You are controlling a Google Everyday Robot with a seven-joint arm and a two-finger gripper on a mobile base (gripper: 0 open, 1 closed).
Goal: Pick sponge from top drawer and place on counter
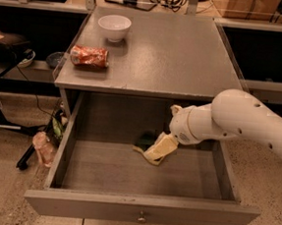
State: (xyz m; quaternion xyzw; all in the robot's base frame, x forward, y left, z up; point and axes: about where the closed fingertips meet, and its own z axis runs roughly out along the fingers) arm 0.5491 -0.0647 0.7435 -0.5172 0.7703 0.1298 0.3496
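Gripper (154,154) inside top drawer (98,207) — against sponge (145,137).

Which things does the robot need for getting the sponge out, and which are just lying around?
For the job: sponge, lying in the top drawer; gripper, down in the drawer right at the sponge; counter, where the sponge goes.
Just lying about: white bowl and crushed can, both on the counter.
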